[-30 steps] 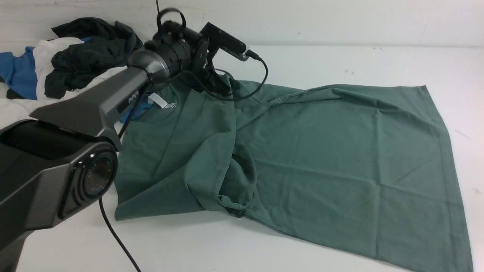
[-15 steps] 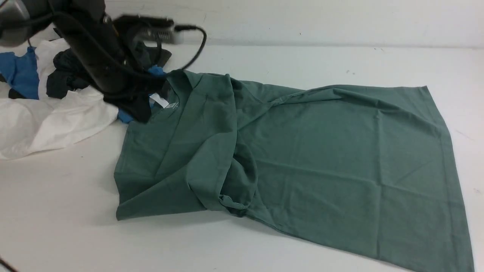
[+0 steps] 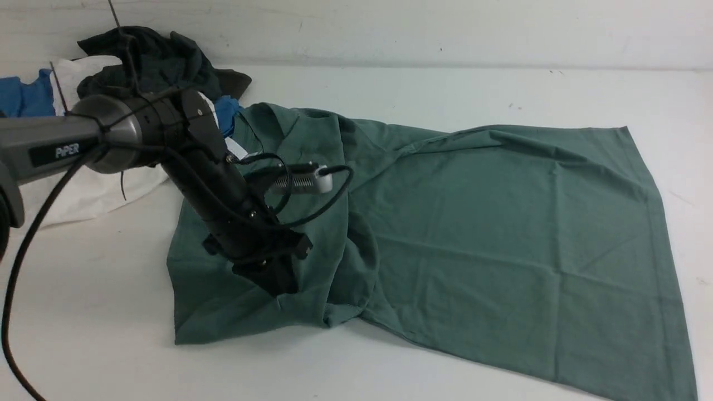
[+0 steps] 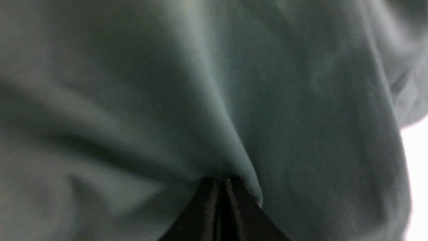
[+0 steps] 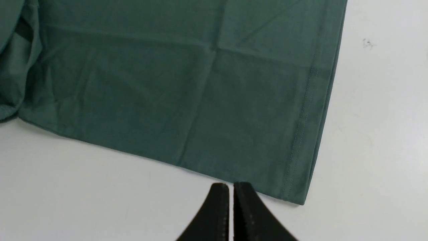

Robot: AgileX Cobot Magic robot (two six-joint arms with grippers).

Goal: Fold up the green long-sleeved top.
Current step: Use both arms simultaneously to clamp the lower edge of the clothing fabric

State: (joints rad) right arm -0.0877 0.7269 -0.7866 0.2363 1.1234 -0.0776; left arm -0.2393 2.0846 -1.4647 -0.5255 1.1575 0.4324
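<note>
You see the left gripper [image 3: 276,284] closed and empty, pushing against the green long-sleeved top [image 3: 501,223], and the right gripper [image 5: 231,186] closed and empty near its hem corner.

1. Green long-sleeved top [image 3: 501,223]: dull sage green, plain on the visible side; neck tag [image 3: 238,149] white.
2. Table [image 3: 445,89]: white.
3. Pile: black garment [image 3: 156,55], blue garment [image 3: 25,97], white garment [image 3: 89,195].
4. Left arm [image 3: 50,145]: grey, white "PiPER" lettering.
5. Right gripper [image 5: 231,188]: black.
</note>
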